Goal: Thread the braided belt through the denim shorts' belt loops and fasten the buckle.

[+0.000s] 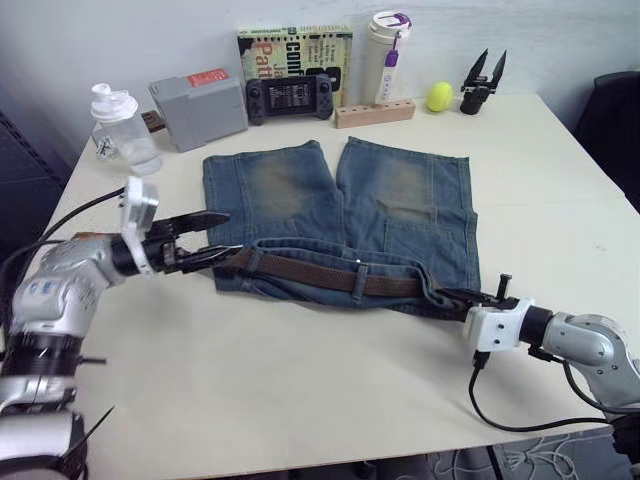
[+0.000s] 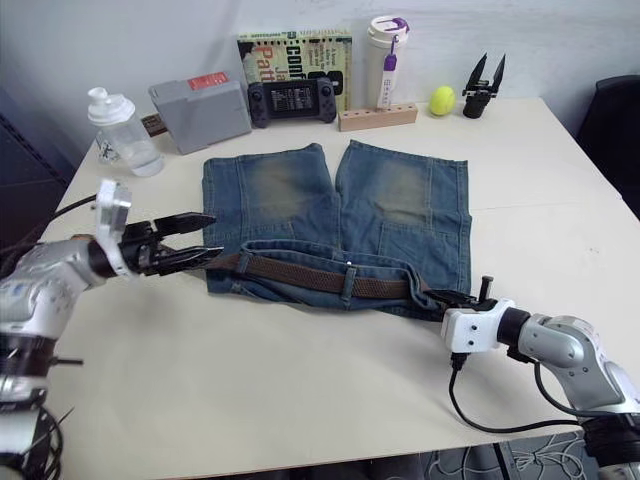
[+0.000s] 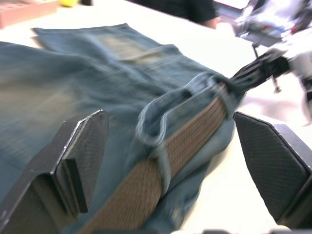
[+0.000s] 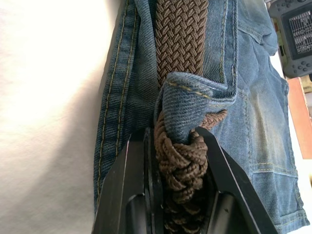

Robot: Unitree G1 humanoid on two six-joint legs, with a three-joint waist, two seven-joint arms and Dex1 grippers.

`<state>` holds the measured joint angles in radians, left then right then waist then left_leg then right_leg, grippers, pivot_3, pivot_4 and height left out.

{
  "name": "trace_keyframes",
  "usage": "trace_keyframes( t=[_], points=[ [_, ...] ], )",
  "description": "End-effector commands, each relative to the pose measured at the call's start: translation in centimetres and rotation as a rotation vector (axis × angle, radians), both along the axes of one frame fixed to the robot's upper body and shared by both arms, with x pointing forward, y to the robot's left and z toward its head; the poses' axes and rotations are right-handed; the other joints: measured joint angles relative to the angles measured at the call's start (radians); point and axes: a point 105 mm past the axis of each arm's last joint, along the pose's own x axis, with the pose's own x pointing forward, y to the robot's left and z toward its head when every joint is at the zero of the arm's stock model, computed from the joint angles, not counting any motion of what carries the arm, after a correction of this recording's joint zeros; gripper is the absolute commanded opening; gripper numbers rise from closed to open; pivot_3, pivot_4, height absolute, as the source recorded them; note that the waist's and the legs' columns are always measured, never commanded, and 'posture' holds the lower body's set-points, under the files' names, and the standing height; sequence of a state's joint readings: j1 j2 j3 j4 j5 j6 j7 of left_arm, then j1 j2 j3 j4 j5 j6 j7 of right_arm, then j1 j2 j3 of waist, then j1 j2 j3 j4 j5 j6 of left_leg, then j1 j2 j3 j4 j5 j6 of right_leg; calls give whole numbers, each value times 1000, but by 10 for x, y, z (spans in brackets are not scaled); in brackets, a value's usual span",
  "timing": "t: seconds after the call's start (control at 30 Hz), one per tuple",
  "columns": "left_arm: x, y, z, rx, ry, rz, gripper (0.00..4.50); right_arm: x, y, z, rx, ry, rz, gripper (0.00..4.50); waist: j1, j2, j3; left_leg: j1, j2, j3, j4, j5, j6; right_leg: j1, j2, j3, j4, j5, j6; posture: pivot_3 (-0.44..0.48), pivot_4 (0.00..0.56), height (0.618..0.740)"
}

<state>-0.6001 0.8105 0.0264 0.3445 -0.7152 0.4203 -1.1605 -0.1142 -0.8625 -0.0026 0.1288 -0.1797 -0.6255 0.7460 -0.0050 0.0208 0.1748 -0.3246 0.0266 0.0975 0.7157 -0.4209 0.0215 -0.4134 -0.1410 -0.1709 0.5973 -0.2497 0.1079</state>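
Note:
The denim shorts (image 1: pixel 400 200) lie flat mid-table, with the waistband toward me. The braided belt (image 1: pixel 310 272) runs brown along that waistband and passes under a belt loop (image 1: pixel 358 280) near its middle. My left gripper (image 1: pixel 228 235) is open at the waistband's left end. In the left wrist view its fingers (image 3: pixel 83 146) straddle the belt (image 3: pixel 185 146) and a denim loop (image 3: pixel 156 131) without closing. My right gripper (image 1: pixel 455 298) is at the waistband's right end. In the right wrist view it (image 4: pixel 173 146) is shut on the bunched belt (image 4: pixel 181 29) just below a denim fold. The buckle is hidden.
Along the table's far edge stand a clear bottle (image 1: pixel 120 130), a grey box (image 1: pixel 198 110), a game controller (image 1: pixel 290 97), a book (image 1: pixel 295 50), a wooden block (image 1: pixel 375 113), a white tumbler (image 1: pixel 388 50), a yellow ball (image 1: pixel 439 96) and a spare black gripper (image 1: pixel 483 85).

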Motion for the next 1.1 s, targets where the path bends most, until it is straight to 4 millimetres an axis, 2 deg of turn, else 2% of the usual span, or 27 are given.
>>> trace_keyframes(
  t=[0.03, 0.13, 0.27, 0.37, 0.5, 0.67, 0.73, 0.9, 1.0, 1.1],
  points=[
    [7, -3, -14, 19, 86, -41, 4452, -2, 6, -2, 2, 7, 13, 453, -2, 0, 0, 0, 1, 1, 0, 0, -1, 0, 2, 0, -1, 0, 0, 0, 150, 722],
    [16, -12, -20, 22, 129, -71, 4452, -2, 8, 0, 8, 4, 12, 453, -3, -1, 1, -1, 4, 1, -1, -1, -3, 0, 6, 1, -3, 0, -1, 0, 150, 722],
    [26, -13, -35, 91, 148, -61, 4452, -2, 9, 1, 14, 4, 10, 453, -1, -2, 1, -1, 4, 2, 0, -1, -3, 0, 6, 1, -3, 0, -1, 0, 150, 722],
    [30, -13, -35, 82, 148, -63, 4452, -2, 10, 1, 19, 6, 8, 453, -2, -3, 2, -1, 4, 2, -1, -1, -3, -1, 6, 2, -3, 0, -1, 0, 150, 722],
    [29, -12, -36, 94, 147, -85, 3284, -2, 11, 1, 30, 10, 5, 453, -2, -4, 2, -1, 4, 2, 0, -1, -3, -1, 6, 2, -3, 0, -1, 0, 150, 722],
    [29, -9, -40, 135, 119, -81, 874, 2, 12, 4, 58, 9, -6, 453, -1, -4, 3, -1, 4, 2, 0, -1, -3, -1, 6, 2, -3, 0, -1, 0, 150, 722],
    [27, -10, -42, 146, 104, -91, 117, 4, 12, 5, 65, 9, -9, 452, -1, -4, 3, -1, 4, 2, 0, -1, -3, -1, 6, 2, -2, 0, -1, 0, 150, 722],
    [21, -8, -35, 177, -37, -80, 117, 13, 10, 16, 106, -20, -26, 453, -4, -4, 3, -1, 5, 2, 0, -1, -3, -1, 6, 2, -2, 0, -1, 0, 150, 722],
    [9, -2, -16, 169, -282, -13, 117, 9, 9, 23, 108, -58, 1, 453, -5, -4, 3, -1, 5, 1, 0, -1, -3, -2, 5, 2, -2, 0, -1, 0, 150, 722],
    [-16, 3, -14, 315, -618, 38, 117, -6, 10, 22, 59, -97, 74, 453, -4, -5, 3, -5, 5, -4, 0, -1, -3, -5, 5, 2, -2, 0, -1, 0, 150, 722]
  ],
)
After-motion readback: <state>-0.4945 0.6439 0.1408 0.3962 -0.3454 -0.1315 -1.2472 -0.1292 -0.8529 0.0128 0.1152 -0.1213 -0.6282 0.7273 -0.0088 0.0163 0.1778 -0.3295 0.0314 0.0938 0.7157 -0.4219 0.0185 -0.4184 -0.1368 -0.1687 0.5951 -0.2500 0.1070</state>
